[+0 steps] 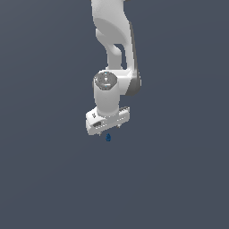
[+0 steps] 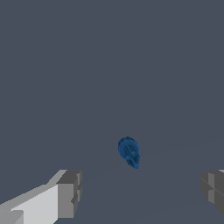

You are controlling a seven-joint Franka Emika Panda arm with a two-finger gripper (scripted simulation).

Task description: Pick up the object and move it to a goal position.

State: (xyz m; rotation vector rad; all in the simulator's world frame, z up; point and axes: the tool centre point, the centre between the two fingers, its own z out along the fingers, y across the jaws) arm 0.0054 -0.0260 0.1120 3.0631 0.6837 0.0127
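My jaws stood wide apart, holding nothing. Between my two fingers [image 2: 68, 194] the wrist view showed the blob [image 2: 129, 152], dark blue, roundish and ribbed. The exterior view showed it only as a speck just under my gripper [image 1: 109, 132].

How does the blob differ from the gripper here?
Colour: the blob is dark blue; the gripper is white with grey fingers.
Size: the blob is far smaller than the gap between the gripper's spread fingers.
Shape: the blob is roundish; the gripper is blocky.
Position: in the exterior view the blob sits just below the gripper, apparently ungrasped.
Shared: both show against the plain grey background.
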